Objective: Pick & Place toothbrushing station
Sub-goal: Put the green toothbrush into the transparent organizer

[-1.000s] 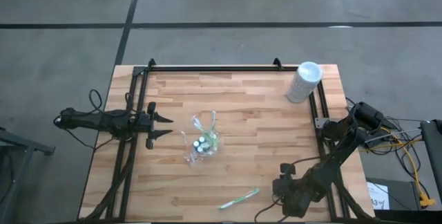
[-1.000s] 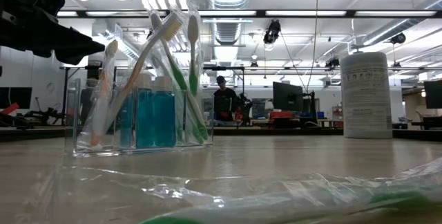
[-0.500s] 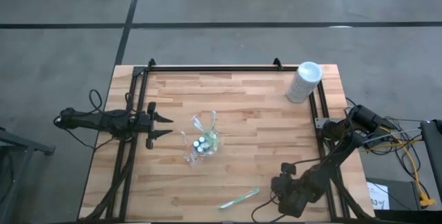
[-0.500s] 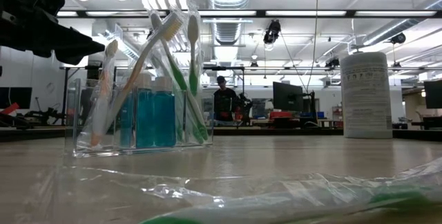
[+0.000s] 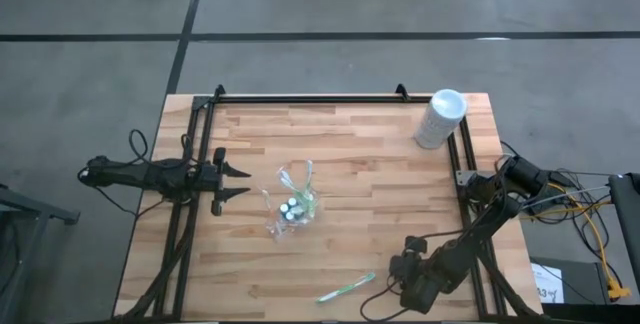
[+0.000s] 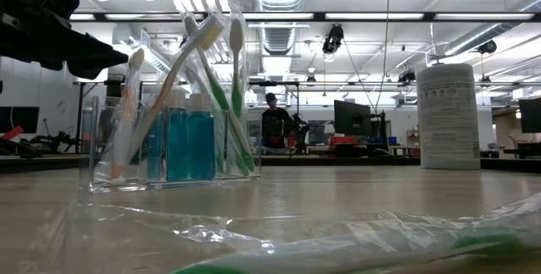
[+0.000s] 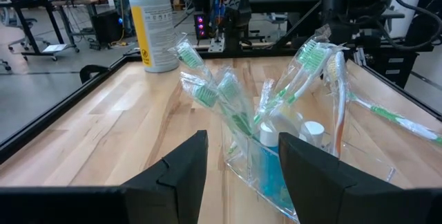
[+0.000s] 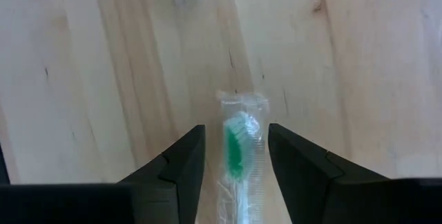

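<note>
toothbrush [image 5: 347,287] on wooden table [image 5: 370,204]

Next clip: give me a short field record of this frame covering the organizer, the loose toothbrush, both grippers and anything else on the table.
organizer: clear toothbrush holder mid-table, holding wrapped toothbrushes and blue bottles
loose item: wrapped green toothbrush lying flat near the table's front edge
right gripper: open, low over the toothbrush, fingers either side of its head end, not closed on it
left gripper: open, hovering left of the holder, holding nothing
other: white wipes canister upright at the far right corner
</note>
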Robot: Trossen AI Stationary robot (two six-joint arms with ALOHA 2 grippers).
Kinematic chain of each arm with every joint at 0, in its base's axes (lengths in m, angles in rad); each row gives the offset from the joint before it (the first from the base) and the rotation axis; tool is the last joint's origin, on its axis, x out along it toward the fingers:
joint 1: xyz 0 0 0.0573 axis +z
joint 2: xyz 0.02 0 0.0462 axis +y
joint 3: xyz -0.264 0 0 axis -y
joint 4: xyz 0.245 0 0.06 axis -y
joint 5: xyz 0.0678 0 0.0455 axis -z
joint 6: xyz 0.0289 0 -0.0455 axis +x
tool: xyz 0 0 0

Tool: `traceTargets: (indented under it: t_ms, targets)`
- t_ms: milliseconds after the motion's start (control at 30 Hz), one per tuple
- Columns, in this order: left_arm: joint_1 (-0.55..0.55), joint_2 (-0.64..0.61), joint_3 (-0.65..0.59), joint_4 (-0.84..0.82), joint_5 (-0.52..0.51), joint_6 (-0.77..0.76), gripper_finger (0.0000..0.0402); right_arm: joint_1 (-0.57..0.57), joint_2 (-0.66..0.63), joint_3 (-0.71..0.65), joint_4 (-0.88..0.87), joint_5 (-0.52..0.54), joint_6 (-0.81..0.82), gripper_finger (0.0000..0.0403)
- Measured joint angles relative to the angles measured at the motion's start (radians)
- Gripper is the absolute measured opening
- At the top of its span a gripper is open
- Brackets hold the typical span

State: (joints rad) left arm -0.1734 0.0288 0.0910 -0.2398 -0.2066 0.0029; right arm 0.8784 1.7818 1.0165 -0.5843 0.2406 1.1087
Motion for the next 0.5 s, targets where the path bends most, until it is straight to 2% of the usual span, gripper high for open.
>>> traceTargets:
  t_ms: [500]
  targets:
    - [0.000, 0.000, 0.000, 0.000, 0.000, 0.000, 0.0181, -0.007, 0.009, 0.004, 0.053, -0.001, -0.012, 0.0044]
